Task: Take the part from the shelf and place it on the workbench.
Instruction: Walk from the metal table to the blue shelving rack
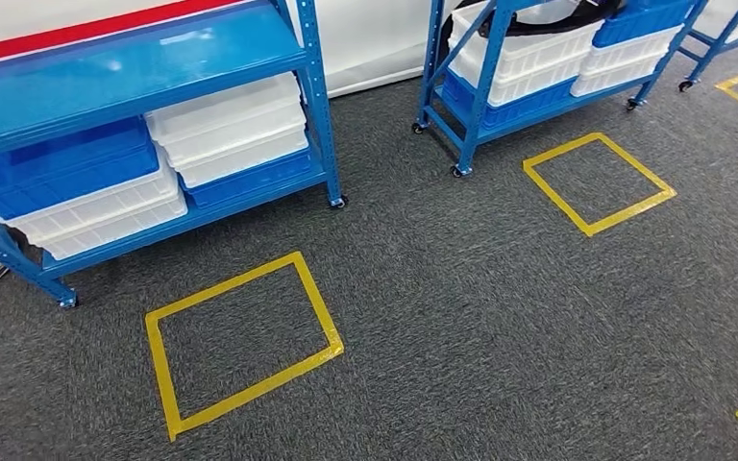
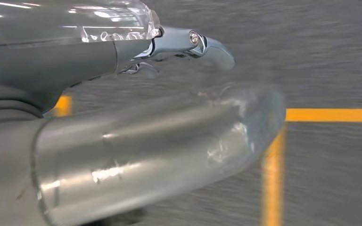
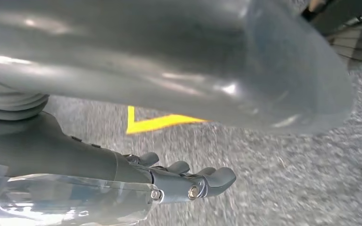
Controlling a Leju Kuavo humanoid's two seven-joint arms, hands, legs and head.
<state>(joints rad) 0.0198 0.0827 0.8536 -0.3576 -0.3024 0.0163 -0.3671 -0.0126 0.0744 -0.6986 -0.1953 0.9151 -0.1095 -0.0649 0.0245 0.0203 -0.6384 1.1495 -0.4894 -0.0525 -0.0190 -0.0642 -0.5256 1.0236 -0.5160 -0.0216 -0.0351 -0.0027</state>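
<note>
Two blue shelves stand at the far edge of the grey carpet [image 1: 461, 327]. The left shelf [image 1: 154, 58] carries stacked white bins [image 1: 231, 130] beside a blue bin [image 1: 67, 163] on its lower level. The right shelf [image 1: 480, 86] holds further white and blue bins. Across the top of the bins on the right shelf lies something dark and curved [image 1: 548, 19]. It is too cropped for us to say whether it is the part, so we cannot tell where the part sits, which way it points or how its long axis runs. On the floor in front of the left shelf we see a near square of yellow tape [image 1: 223, 285], and a far square of yellow tape [image 1: 629, 213] lies in front of the right shelf, well apart from the first. In the left wrist view our left hand [image 2: 75, 61] hangs over the carpet with its fingers [image 2: 212, 47] stretched out and well apart from the thick thumb [image 2: 169, 146], with nothing between them. In the right wrist view our right hand [image 3: 75, 160] is likewise over bare carpet. Its fingers [image 3: 217, 179] are only lightly bent at the tips, held wide of the thumb [image 3: 193, 66], and grasp nothing.
</note>
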